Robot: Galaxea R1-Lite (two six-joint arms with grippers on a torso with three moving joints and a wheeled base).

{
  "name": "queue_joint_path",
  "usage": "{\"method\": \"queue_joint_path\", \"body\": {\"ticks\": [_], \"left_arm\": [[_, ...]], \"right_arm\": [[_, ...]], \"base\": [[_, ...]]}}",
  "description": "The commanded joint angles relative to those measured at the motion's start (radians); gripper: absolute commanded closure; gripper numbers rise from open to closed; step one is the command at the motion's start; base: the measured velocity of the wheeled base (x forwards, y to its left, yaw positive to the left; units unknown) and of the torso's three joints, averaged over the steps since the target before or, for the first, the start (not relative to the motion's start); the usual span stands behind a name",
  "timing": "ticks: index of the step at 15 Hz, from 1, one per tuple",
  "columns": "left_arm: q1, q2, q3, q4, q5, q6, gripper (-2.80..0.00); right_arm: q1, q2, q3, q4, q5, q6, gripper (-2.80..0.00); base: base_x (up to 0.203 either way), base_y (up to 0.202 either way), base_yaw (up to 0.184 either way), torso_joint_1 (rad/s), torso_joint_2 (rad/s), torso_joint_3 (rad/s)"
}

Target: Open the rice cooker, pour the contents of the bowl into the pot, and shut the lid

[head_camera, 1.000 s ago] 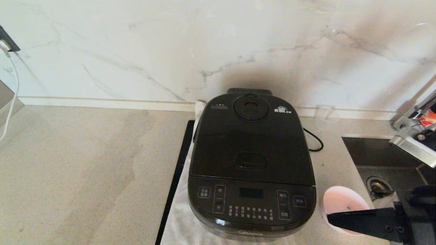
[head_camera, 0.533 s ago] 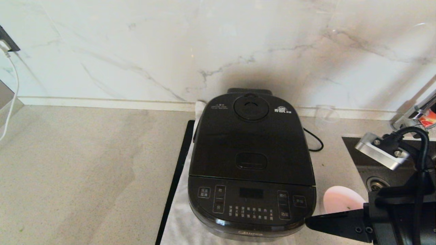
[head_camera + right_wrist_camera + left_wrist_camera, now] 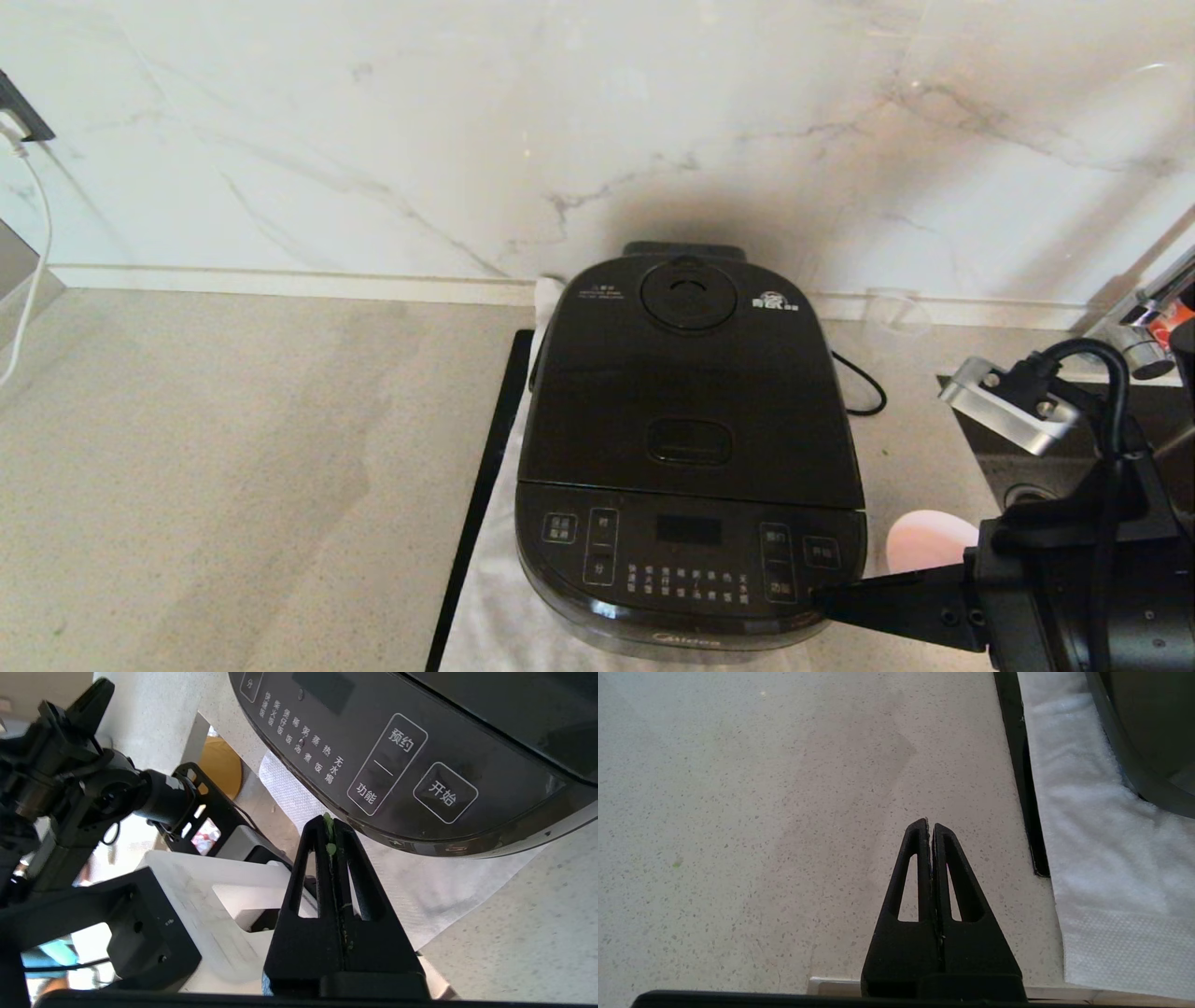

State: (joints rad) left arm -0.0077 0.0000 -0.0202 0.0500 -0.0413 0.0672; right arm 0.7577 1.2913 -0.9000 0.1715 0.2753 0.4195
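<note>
The black rice cooker point(image 3: 689, 448) stands mid-counter with its lid point(image 3: 691, 364) down; the oblong latch button point(image 3: 689, 441) and round vent cap point(image 3: 688, 294) face up. The pot is hidden under the lid. The pinkish-white bowl point(image 3: 924, 543) sits right of the cooker, mostly covered by my right arm, its contents hidden. My right gripper point(image 3: 820, 597) is shut, its tip at the cooker's front right corner, just below the control panel point(image 3: 397, 765). Two tiny green bits point(image 3: 329, 823) cling between its fingertips. My left gripper point(image 3: 930, 825) is shut over bare counter left of the cooker.
A white cloth point(image 3: 490, 607) lies under the cooker, with a black strip point(image 3: 481, 485) along its left edge. The steel sink point(image 3: 1018, 429) and faucet point(image 3: 1144, 322) are at the right. A clear glass cup point(image 3: 894, 315) stands by the wall. A black cord point(image 3: 864, 385) trails behind the cooker.
My right arm has swung left. Its shut tip went from over the bowl to the cooker's front right corner, and the arm now covers more of the bowl.
</note>
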Motion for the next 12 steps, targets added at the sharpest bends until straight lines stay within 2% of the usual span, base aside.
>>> {"method": "queue_joint_path", "body": {"ticks": [1,12], "left_arm": [[0.000,0.000,-0.001,0.001,0.000,0.000,0.00],[0.000,0.000,0.000,0.001,0.000,0.000,0.00]], "right_arm": [[0.000,0.008,0.000,-0.001,0.002,0.013,0.00],[-0.018,-0.030,0.010,0.000,-0.001,0.015,0.00]], "base": [[0.000,0.000,0.000,0.000,0.00,0.000],[0.000,0.000,0.000,0.000,0.00,0.000]]}}
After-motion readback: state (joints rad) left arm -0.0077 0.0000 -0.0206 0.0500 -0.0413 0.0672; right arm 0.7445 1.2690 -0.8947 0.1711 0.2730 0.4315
